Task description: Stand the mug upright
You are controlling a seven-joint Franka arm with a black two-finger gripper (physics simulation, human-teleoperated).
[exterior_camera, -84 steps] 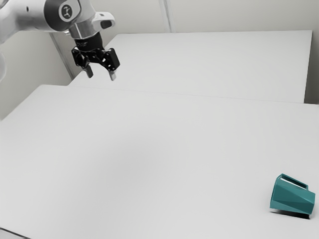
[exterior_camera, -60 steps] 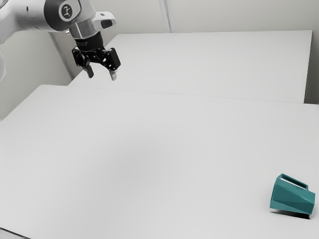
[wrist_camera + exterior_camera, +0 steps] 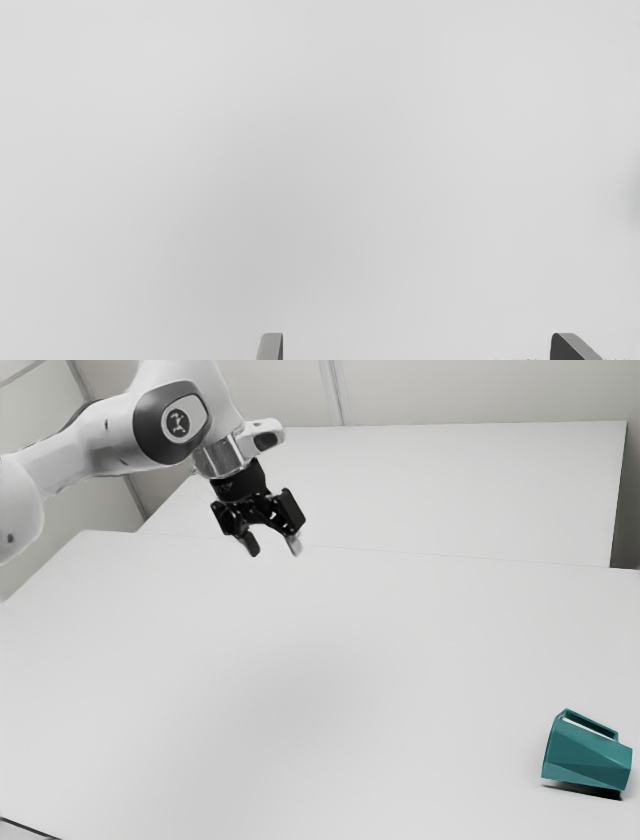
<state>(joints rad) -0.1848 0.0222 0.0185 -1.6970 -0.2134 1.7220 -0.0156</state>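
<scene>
In the exterior view the teal mug [image 3: 587, 755] lies on its side on the pale worktop [image 3: 300, 660], near the exterior view's right edge, with its handle [image 3: 592, 724] uppermost; which end is the mouth I cannot tell for certain. The gripper [image 3: 272, 548] hangs above the worktop, well apart from the mug, its fingers spread and empty. The faceted walls look rigid, so I would expect no give under a squeeze, perhaps some slip if the finish is smooth, and a chip if it is ceramic; its weight is a guess, probably modest. The raised handle seems a handy hold, though a grip there might let the body swing; closing across the body, near its middle, should steady it better while it is tipped onto its base. In the wrist view the two fingers [image 3: 270, 347] stand wide apart with bare worktop beyond them, and a faint greenish blur touches the picture's edge, possibly the mug.
</scene>
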